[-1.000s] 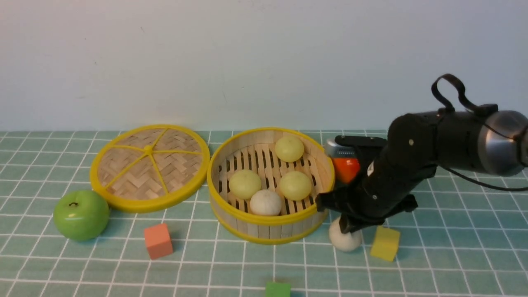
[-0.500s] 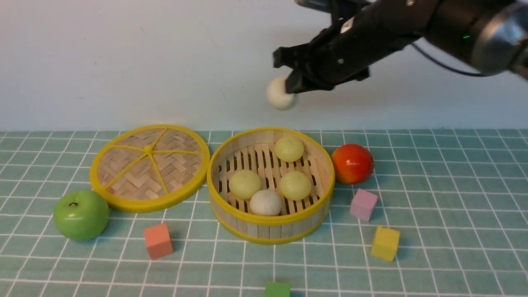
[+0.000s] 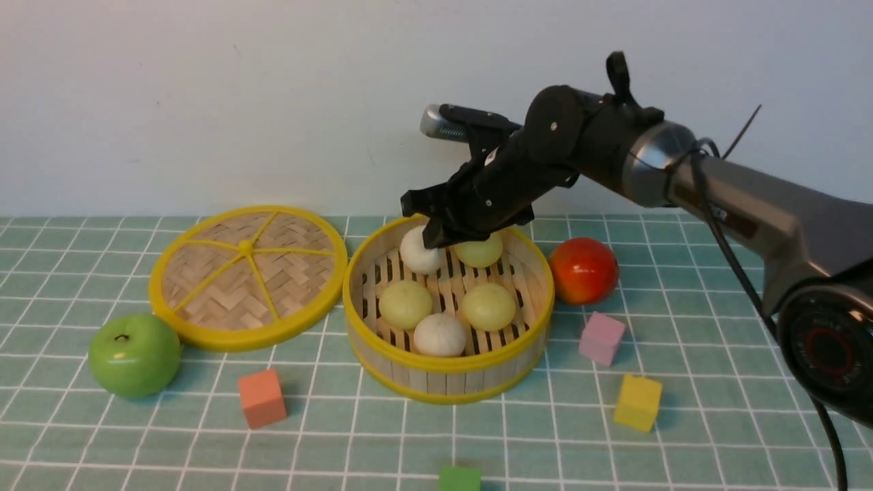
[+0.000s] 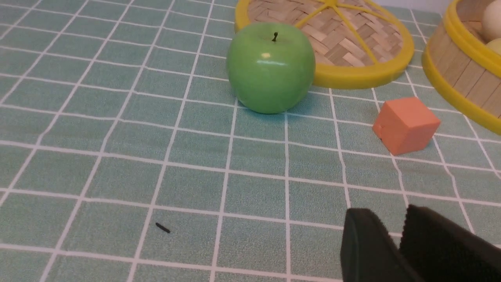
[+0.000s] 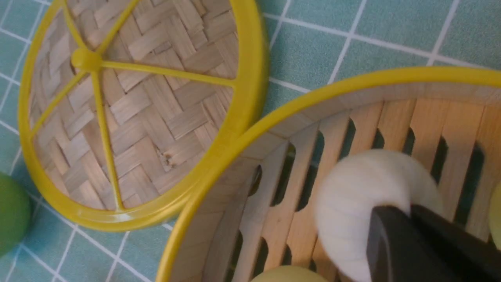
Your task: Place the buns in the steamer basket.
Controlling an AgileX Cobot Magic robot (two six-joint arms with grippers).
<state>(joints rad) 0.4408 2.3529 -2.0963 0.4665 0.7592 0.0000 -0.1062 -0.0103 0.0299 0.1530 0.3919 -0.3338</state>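
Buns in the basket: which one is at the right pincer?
The off-white bun at the steamer basket's far left side, under the right pincer. The other off-white bun lies at the near wall; the rest are yellow-green.

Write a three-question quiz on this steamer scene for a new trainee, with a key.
1. True or false: the woven lid sits on top of the steamer basket.
2. How many buns are within the basket's rim, counting the white bun at the right gripper?
3. Which thing lies nearest the green apple? A. pink cube B. orange cube C. yellow cube

Key
1. False: the lid lies flat on the table beside the basket, on the robot's left.
2. Five: three yellow-green buns and two white.
3. B.
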